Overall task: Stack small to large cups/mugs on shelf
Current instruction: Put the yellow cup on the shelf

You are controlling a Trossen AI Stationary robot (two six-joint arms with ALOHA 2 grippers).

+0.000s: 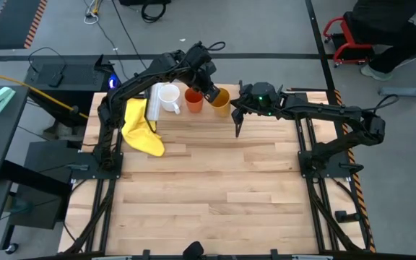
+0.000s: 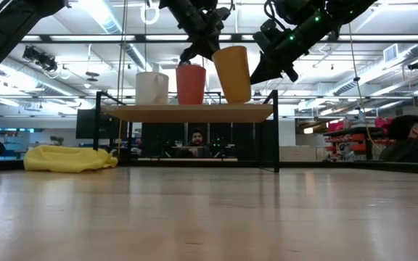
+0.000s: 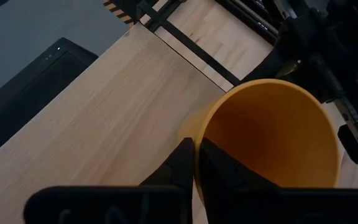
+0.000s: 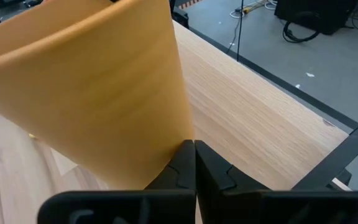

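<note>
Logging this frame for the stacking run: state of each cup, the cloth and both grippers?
White mug with handle: upright on the light-wood shelf, unstacked.
Orange-red cup: upright on shelf, unstacked.
Yellow-orange cup: tilted, rim pinched by left gripper.
Right gripper: shut, empty, beside that cup.
Yellow cloth: crumpled on the tabletop.

The mug [image 1: 168, 98] at the left of the row is showing plain white, the middle cup [image 1: 193, 100] orange-red, and the right cup [image 1: 221, 101] a deeper yellow-orange, unpatterned inside and out. A bright yellow cloth [image 1: 140, 128] is lying on the pale, striped-grain wood table [image 1: 208, 195]. The shelf [image 2: 191, 112] is showing light wood on black legs. Both arms are looking black, with green lights glowing on the right one.
</note>
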